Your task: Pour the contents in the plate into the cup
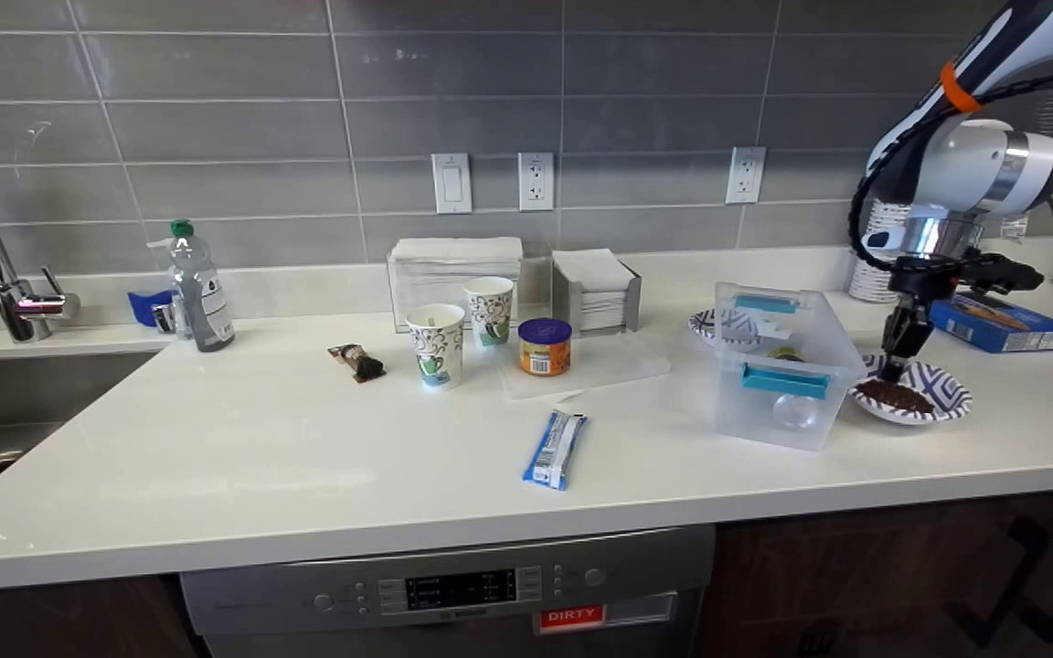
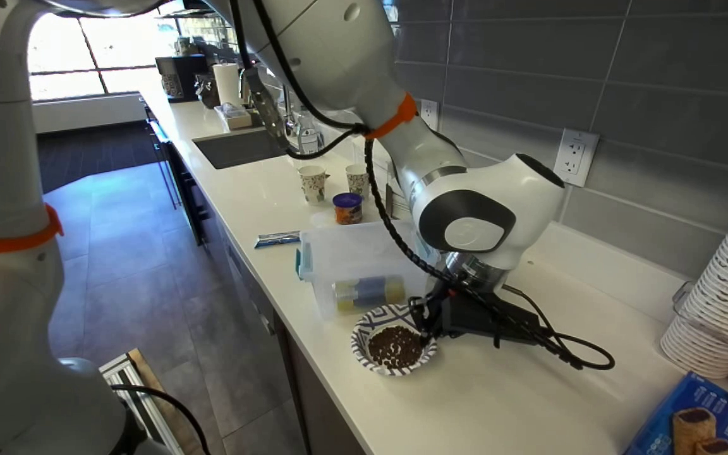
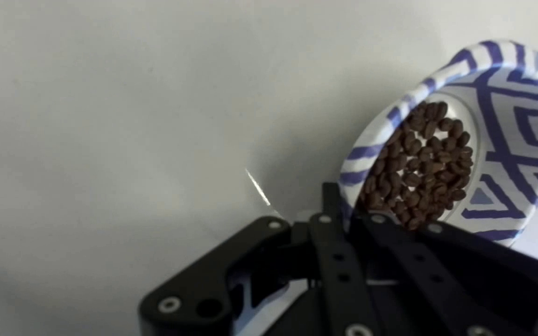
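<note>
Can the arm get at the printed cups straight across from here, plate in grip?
Probably not: the clear container, and beyond it the purple-lidded tub, stand between the plate, its rim pinched in the gripper, and the cups. Lifting over both first looks likelier to work.

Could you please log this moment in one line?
gripper: shut on plate rim | plate: holds coffee beans | cups: both upright | pour: not yet done

My gripper (image 3: 350, 217) astride rim of plate (image 3: 507, 140); in wrist view, plate at two o'clock from me, beans (image 3: 421, 172) inside. In exterior view: container (image 1: 739, 411) just beside plate at nine o'clock, box (image 1: 1002, 324) at two. From tub (image 1: 545, 347): front cup (image 1: 436, 347) at nine, rear cup (image 1: 490, 313) at ten, bar (image 1: 556, 450) at six.
</note>
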